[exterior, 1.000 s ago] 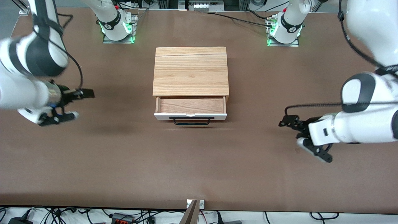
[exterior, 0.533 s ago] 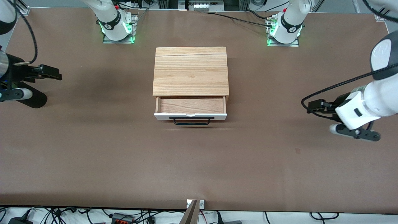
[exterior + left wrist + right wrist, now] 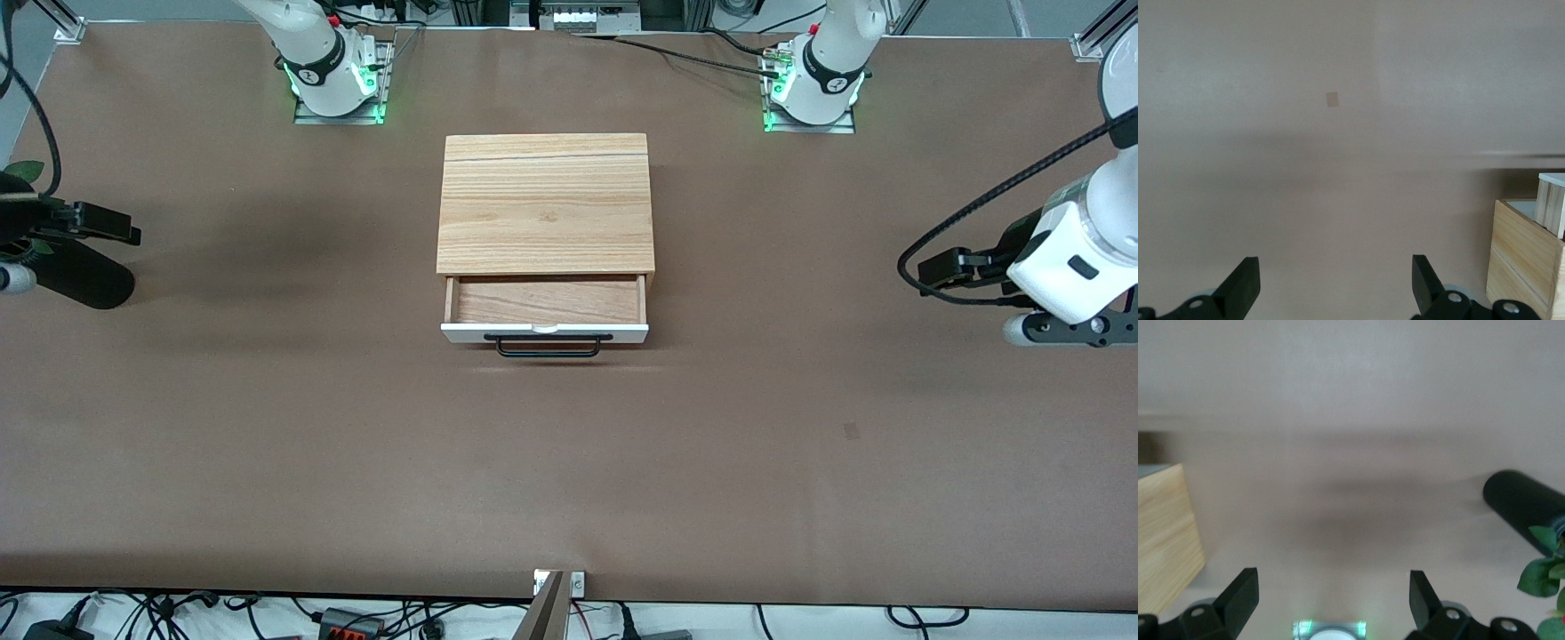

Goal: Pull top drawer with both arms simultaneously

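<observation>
Front view: drawer [image 3: 545, 316] sits pulled part-way out of the cabinet [image 3: 545, 203] mid-table, wood floor showing, white front and black handle [image 3: 547, 346] facing the camera. It's in the same spot as a second ago. What changed is the arms. Left gripper [image 3: 1053, 331] has swung out and now hangs over the table's edge at the left arm's end, well apart from the handle. Right gripper [image 3: 9, 271] has gone off toward the right arm's end and is only just in view at the picture's edge, beside a dark cylinder [image 3: 82, 281] with green leaves close by. Neither touches the drawer. My read: pull is finished and both arms are retracting; nothing left but to park, unless more opening is wanted.

Left wrist view: left gripper [image 3: 1335, 283] fingers spread wide, nothing between them, bare table [image 3: 1338, 167] below. Cabinet corner [image 3: 1525, 253] with the white drawer end [image 3: 1553, 200] shows at the picture's edge, off to the side, not between the fingers.

Right wrist view: right gripper [image 3: 1333, 597] fingers likewise wide apart and empty. Cabinet side [image 3: 1165, 533] at one edge; dark cylinder [image 3: 1521, 507] and plant leaves [image 3: 1541, 570] at the other. A green-lit arm base [image 3: 1330, 631] peeks between the fingers.
</observation>
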`<state>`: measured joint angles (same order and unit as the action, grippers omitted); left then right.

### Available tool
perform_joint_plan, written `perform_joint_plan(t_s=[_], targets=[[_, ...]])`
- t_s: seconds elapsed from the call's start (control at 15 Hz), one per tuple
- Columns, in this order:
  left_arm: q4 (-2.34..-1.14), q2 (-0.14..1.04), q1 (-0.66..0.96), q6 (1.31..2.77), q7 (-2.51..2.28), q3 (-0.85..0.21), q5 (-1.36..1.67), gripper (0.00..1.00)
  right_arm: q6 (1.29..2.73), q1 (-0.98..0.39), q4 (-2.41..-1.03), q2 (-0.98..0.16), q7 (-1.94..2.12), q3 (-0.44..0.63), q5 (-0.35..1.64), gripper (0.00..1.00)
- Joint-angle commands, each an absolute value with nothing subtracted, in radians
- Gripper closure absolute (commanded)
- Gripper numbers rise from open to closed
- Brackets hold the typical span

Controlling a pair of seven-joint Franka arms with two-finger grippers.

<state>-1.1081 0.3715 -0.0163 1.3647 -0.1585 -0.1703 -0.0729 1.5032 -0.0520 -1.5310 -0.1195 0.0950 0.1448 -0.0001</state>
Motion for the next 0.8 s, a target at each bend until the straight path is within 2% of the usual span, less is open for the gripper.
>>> perform_joint_plan(t_s=[0.0, 0.13, 0.33, 0.73], targets=[[-1.228, 0.313, -0.034, 1.423, -0.175, -0.178, -0.034, 0.0, 1.612, -0.052, -1.758, 0.075, 0.075, 0.117, -0.025, 0.0], [-1.374, 0.215, -0.051, 1.504, -0.173, -0.179, -0.003, 0.0, 1.612, 0.023, -1.737, 0.071, 0.08, 0.078, -0.014, 0.0], [-1.61, 0.048, -0.041, 1.618, -0.175, -0.181, 0.005, 0.0, 1.536, 0.058, -1.718, 0.074, 0.061, 0.022, -0.011, 0.0], [-1.716, -0.021, -0.051, 1.654, -0.173, -0.181, 0.006, 0.0, 1.525, 0.104, -1.706, 0.058, -0.006, -0.014, -0.005, 0.0]])
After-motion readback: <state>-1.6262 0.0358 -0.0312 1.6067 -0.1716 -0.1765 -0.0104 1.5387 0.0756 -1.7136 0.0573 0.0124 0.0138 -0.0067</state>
